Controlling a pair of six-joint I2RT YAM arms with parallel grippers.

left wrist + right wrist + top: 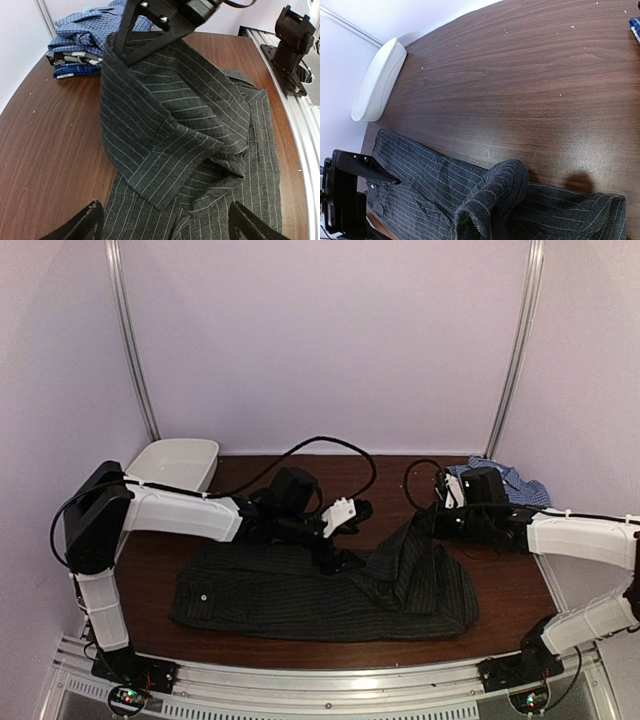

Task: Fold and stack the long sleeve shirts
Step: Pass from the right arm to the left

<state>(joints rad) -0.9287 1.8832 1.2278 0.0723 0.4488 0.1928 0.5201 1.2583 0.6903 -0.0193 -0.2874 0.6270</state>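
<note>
The black pinstriped long sleeve shirt [300,595] lies spread across the table's near half. Its right part [165,115] is pulled up into a peaked fold. My right gripper [428,525] is shut on the top of that fold; in the right wrist view the bunched cloth [495,197] hides its fingers. My left gripper [165,230] hovers open just above the shirt's middle [338,558], with nothing between its fingertips [82,225]. The blue-and-white check shirt [512,480] lies folded at the back right [82,37].
A white oval tub [175,462] stands at the back left corner [375,82]. Bare brown tabletop [530,75] stretches behind the black shirt. The right arm's base [292,45] and a metal rail run along the near edge.
</note>
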